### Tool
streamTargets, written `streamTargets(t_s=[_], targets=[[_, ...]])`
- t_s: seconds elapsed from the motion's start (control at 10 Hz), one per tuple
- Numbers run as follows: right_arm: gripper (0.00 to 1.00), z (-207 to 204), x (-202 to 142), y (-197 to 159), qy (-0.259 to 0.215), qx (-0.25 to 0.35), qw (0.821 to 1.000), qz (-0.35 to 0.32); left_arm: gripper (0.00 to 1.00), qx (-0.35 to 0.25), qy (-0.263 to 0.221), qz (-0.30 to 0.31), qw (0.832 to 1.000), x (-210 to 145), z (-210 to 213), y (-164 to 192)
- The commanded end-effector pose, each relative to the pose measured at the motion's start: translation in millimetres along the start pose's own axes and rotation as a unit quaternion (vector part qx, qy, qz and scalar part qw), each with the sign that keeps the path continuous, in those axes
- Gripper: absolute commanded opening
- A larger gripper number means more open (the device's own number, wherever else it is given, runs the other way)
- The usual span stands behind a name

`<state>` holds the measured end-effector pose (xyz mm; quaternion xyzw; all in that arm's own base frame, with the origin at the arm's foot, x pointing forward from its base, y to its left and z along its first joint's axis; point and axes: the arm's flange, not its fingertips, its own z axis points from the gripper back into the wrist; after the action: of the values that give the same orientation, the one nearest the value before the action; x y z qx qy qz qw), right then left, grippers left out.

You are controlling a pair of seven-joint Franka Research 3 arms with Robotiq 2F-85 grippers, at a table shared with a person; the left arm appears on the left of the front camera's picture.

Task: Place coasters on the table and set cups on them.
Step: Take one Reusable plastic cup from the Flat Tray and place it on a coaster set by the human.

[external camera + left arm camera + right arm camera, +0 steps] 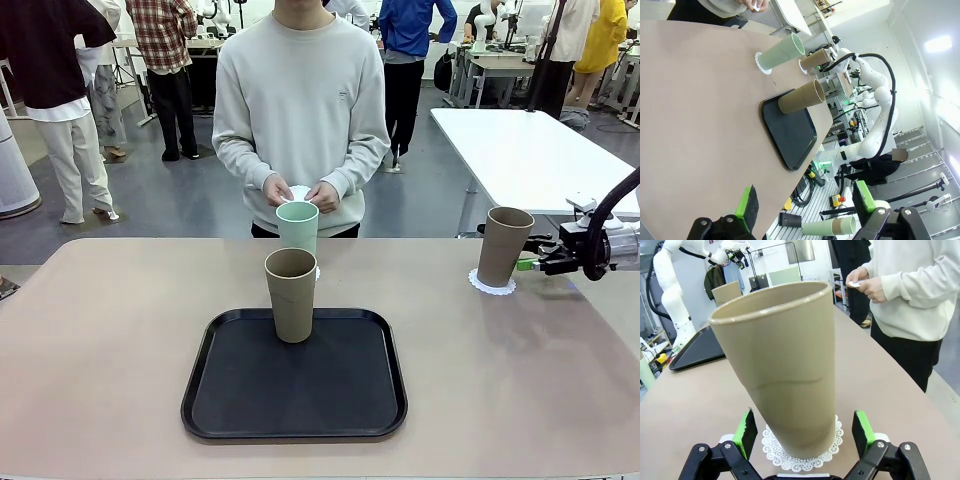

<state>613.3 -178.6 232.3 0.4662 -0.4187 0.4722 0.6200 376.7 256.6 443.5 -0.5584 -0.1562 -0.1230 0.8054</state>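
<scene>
On the table [120,330], a tan cup [503,246] stands on a lacy white coaster [492,286] at the right. My right gripper [530,262] is open just right of it. In the right wrist view that cup [785,370] stands on the coaster [802,450] between the spread green pads [746,432], which do not touch it. A mint cup [298,227] stands on a second coaster [317,272] in front of the person. Another tan cup [291,295] stands on the black tray [300,400]. The person's hands hold a third coaster [300,192]. My left gripper [806,202] is open and holds nothing.
The person stands at the far edge, hands near the mint cup. The left wrist view looks across the table from beyond its left end, with the tray [790,132], the cups and my right arm [875,95] farther off. A white table [520,150] stands behind at the right.
</scene>
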Motion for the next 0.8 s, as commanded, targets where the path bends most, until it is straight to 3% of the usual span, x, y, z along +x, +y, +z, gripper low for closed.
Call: streamTargets(t_s=[0.0, 0.3, 0.5, 0.6, 0.7], targets=[[1.0, 1.8, 13.6, 17.8, 0.016, 0.003, 1.0, -0.013, 1.0, -0.001, 0.001, -0.001, 1.0, -0.8, 1.9, -2.5], [1.0, 14.9, 33.2, 29.5, 0.045, -0.014, 0.999, -0.028, 1.0, -0.001, 0.001, -0.001, 1.0, -0.8, 1.9, -2.5], [1.0, 10.7, 58.6, 47.3, 0.114, -0.061, 0.988, -0.082, 1.0, -0.001, 0.001, -0.001, 1.0, -0.8, 1.9, -2.5], [1.0, -2.0, 78.8, 69.2, 0.206, -0.132, 0.961, -0.131, 1.0, -0.001, 0.001, -0.001, 1.0, -0.8, 1.9, -2.5], [1.0, -10.4, 102.2, 93.9, 0.264, -0.174, 0.935, -0.165, 1.0, -0.001, 0.001, -0.001, 1.0, -0.8, 1.9, -2.5]])
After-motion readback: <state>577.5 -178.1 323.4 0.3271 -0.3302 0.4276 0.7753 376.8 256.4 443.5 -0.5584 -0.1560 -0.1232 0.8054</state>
